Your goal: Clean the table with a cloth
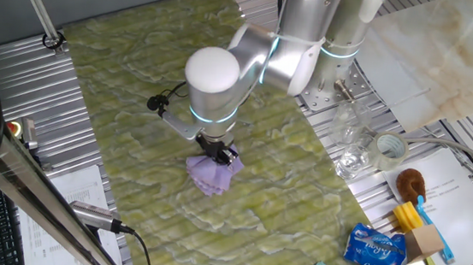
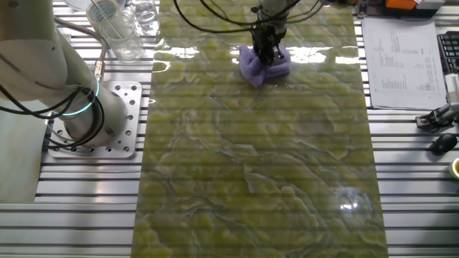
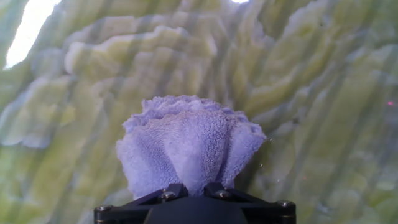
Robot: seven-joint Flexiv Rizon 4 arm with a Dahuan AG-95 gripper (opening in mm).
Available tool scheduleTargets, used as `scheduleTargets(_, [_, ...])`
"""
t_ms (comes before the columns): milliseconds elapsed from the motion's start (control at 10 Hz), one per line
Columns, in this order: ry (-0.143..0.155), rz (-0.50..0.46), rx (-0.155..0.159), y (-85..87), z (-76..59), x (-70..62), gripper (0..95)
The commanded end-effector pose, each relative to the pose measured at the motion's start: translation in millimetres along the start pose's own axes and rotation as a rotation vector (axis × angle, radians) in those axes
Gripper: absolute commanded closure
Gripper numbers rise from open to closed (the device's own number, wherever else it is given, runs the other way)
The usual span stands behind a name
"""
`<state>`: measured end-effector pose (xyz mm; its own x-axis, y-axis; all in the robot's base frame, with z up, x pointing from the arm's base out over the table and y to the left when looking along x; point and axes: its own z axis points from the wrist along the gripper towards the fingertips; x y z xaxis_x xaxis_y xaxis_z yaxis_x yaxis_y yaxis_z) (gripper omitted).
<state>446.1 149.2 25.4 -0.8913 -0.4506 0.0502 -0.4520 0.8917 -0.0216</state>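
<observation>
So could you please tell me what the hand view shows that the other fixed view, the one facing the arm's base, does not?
Only the hand view shows the cloth's fluffy pile fanning out of the pincer. Only the fixed view shows the arm's base, clear cups and papers. Both show the purple cloth pinched in the pincer on the green marbled table.

Lilac cloth (image 1: 211,175) on marbled table (image 1: 138,81)

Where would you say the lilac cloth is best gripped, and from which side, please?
From straight above, at the bunched middle. The cloth lies crumpled on the table, so its gathered folds stand up and offer something to pinch, while the thin edges lie flat. The gripper already holds it this way: the hand view shows the folds fanning out from the closed fingers.
</observation>
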Motion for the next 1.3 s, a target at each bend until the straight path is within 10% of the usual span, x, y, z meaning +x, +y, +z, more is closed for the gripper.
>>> scheduleTargets(100, [0.007, -0.010, -0.004, -2.1, -3.3, 3.0, 95.0])
scheduleTargets(1300, [0.017, -0.091, 0.010, -48.3, -2.1, 29.0, 95.0])
